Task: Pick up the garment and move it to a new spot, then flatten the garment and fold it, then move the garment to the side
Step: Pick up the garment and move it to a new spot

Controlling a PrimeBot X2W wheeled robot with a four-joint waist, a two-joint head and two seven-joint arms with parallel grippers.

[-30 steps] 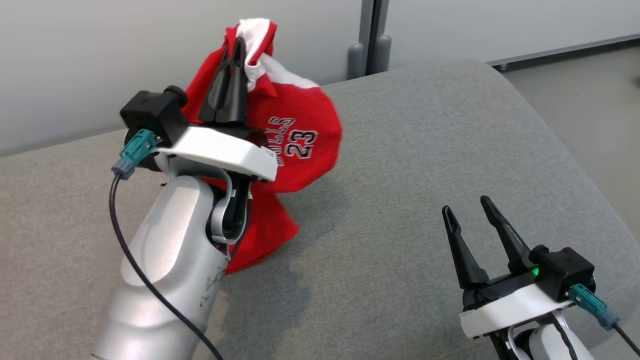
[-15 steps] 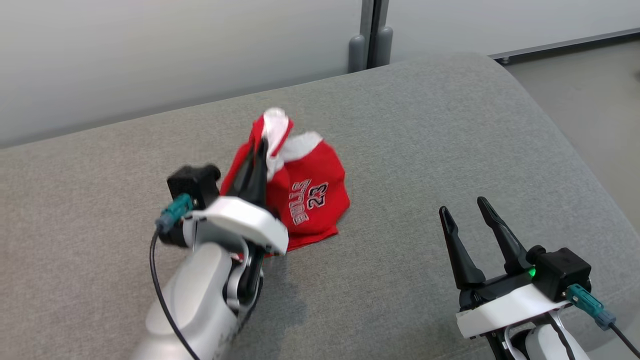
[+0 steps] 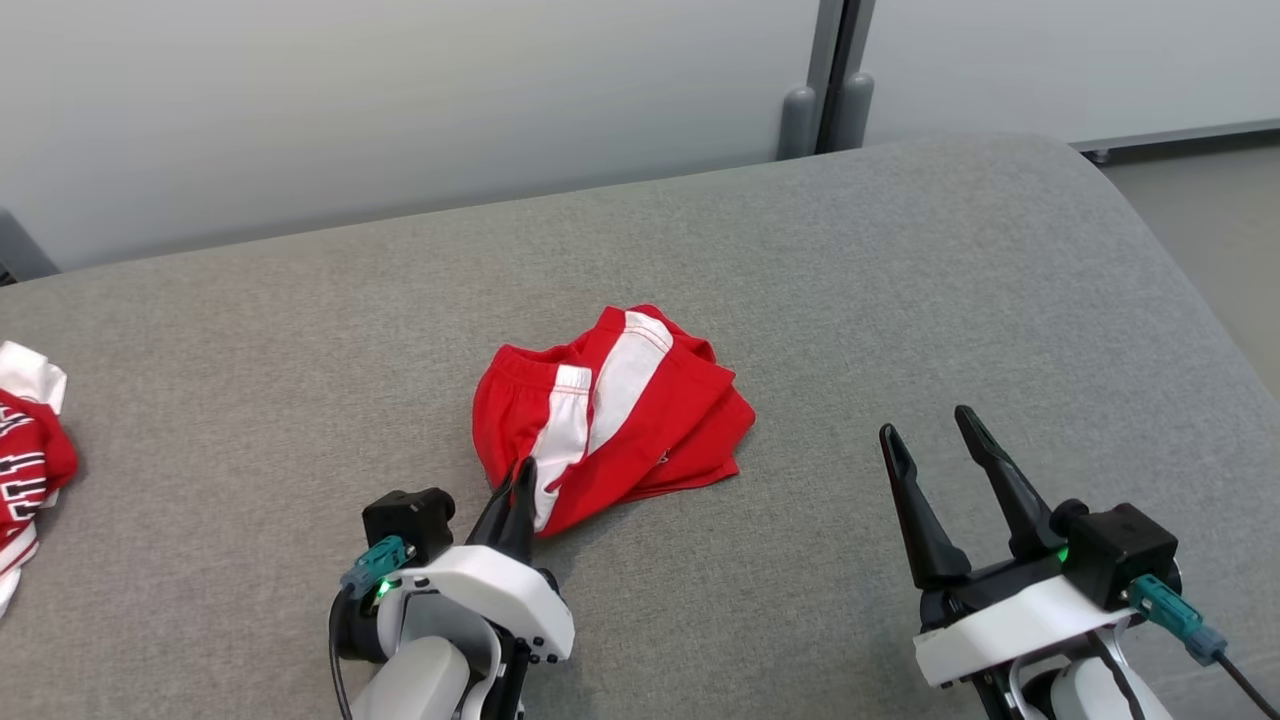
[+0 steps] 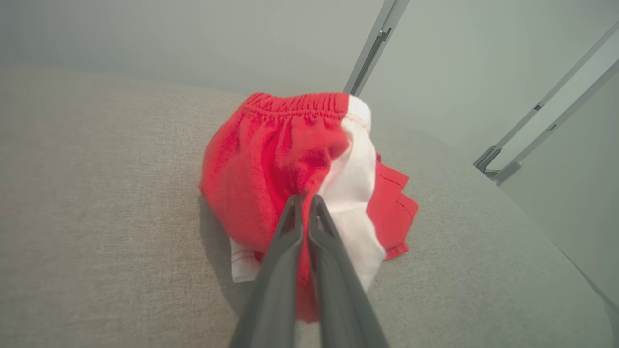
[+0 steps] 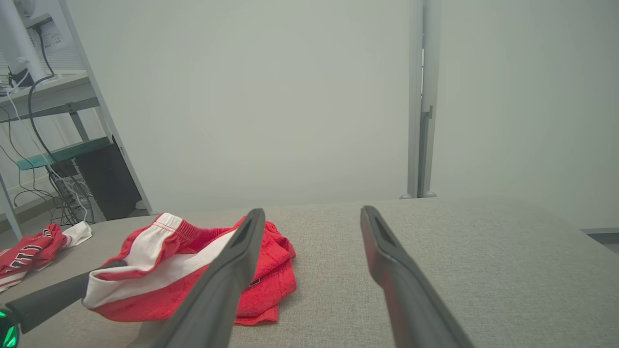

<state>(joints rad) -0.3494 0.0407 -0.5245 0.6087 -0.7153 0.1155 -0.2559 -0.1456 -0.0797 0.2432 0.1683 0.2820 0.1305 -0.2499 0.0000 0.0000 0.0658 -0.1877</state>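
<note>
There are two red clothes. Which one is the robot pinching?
The red shorts with the white stripe, in the middle: the left gripper is shut on their edge. The other red garment lies apart at the far left.

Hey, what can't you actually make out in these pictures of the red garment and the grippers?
Second garment: cut off by head view's left edge; type unclear.
Red garment: bunched; lower layers hidden under its own folds, head view.
Left gripper: how much cloth it pinches, hidden by its fingers, left wrist view.
</note>
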